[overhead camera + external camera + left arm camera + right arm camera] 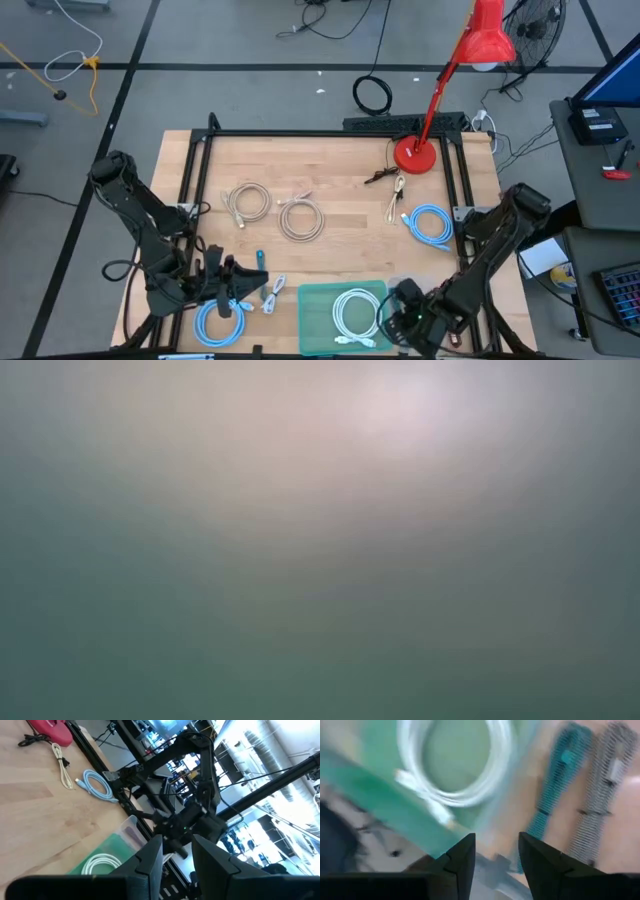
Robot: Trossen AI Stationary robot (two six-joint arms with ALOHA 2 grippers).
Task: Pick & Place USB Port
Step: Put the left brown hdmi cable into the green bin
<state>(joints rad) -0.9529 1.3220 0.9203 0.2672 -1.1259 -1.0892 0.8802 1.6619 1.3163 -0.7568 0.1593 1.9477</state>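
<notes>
A white coiled cable (355, 312) lies in the green tray (318, 300) at the table's near edge; the right wrist view shows the cable (455, 765) on the tray floor (380, 790). My right gripper (398, 305) hangs open just above the tray's right end, its fingers (462, 855) empty and slanting down. My left gripper (245, 280) waits open and level at the near left, above a blue coil (220, 318), and points toward the tray; nothing sits between its fingers (150, 865). The low view shows only a blur.
Two beige coils (247, 203) (300, 218) lie mid-table. A blue coil (430, 225) and a thin white cable (397, 200) lie to the right. A red lamp base (415, 155) stands far right. A small white bundle (272, 295) lies left of the tray.
</notes>
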